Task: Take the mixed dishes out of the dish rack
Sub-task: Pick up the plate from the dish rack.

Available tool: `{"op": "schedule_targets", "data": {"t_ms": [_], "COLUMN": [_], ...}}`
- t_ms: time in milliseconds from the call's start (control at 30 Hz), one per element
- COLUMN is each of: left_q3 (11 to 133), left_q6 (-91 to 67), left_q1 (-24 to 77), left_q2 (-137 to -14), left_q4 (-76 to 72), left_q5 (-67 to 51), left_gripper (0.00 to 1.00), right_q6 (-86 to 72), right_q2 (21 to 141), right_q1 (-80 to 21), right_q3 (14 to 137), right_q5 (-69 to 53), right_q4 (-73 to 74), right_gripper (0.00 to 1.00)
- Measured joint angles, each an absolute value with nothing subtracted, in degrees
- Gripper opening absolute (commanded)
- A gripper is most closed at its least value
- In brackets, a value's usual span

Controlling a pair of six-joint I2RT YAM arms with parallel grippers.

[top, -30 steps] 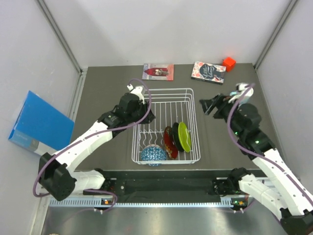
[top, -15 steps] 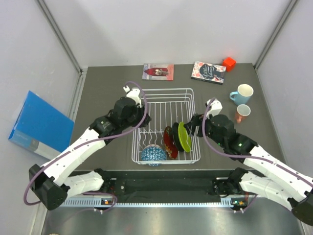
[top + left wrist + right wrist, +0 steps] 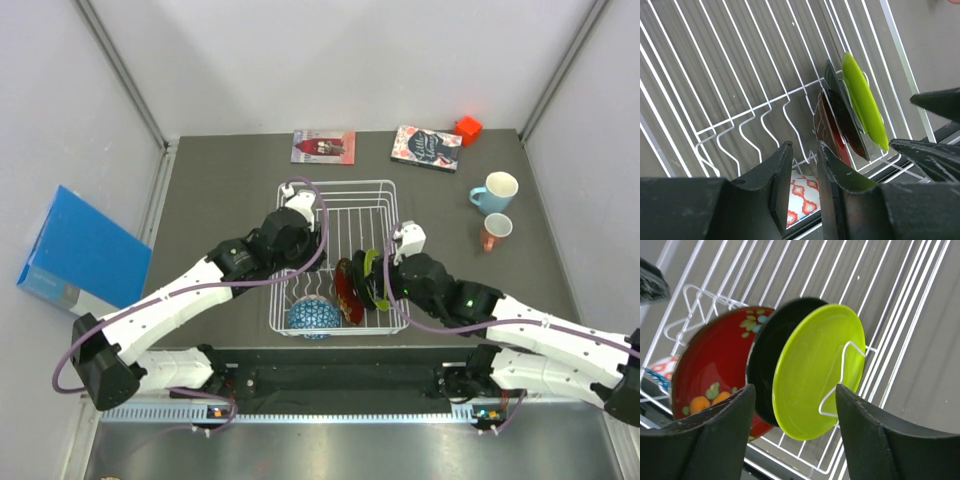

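The white wire dish rack [image 3: 335, 184] holds the lime green plate [image 3: 370, 259], black plate [image 3: 765, 360] and red patterned plate [image 3: 347, 290] on edge, with the blue-patterned bowl [image 3: 312, 317] at its near end. My right gripper [image 3: 377, 277] is open wide, its fingers on either side of the green plate [image 3: 815, 370], not touching it. My left gripper [image 3: 313, 252] hangs over the rack, its jaws only a narrow gap apart and empty, beyond the bowl [image 3: 802, 197]. The light blue mug [image 3: 495, 191] and salmon-pink cup [image 3: 495, 230] stand on the table to the right.
Two books [image 3: 323, 146] [image 3: 427, 148] and a red block [image 3: 468, 129] lie along the far edge. A blue box [image 3: 80, 250] leans against the left wall. The rack's wavy dividers [image 3: 755, 125] stand left of the plates.
My right arm has swung left from the mug and cup to the rack and now straddles the green plate. My left gripper has moved right and nearer.
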State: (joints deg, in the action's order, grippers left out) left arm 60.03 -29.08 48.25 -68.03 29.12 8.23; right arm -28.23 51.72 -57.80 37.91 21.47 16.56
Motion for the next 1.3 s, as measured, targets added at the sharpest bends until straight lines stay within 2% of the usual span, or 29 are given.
{"op": "schedule_targets", "data": {"t_ms": [300,667,1067,1100,1300], "left_q3": [60.0,58.6,57.8,57.8,57.8], "left_q6": [-29.9,-30.1,-30.3,-30.3,-30.5], "left_q1": [48.3,48.3,48.3,48.3,48.3], "left_q2": [-68.0,-68.0,-68.0,-68.0,-68.0], "left_q4": [29.1,29.1,28.9,28.8,28.7], "left_q5": [10.0,10.2,10.2,10.2,10.1], "left_gripper": [0.31,0.31,0.31,0.31,0.31], "right_q6": [-29.1,-29.0,-29.4,-29.5,-30.2], "right_q2": [57.8,64.3,65.5,65.5,64.3], "right_q1": [-61.8,-62.1,-62.8,-62.9,-63.2], "right_q3": [40.4,42.2,42.2,42.2,42.6], "right_q5": [27.7,29.4,28.3,28.4,28.1], "right_q4": [19.5,18.5,16.7,16.7,18.5], "right_gripper": [0.53,0.41,0.07,0.01,0.00]}}
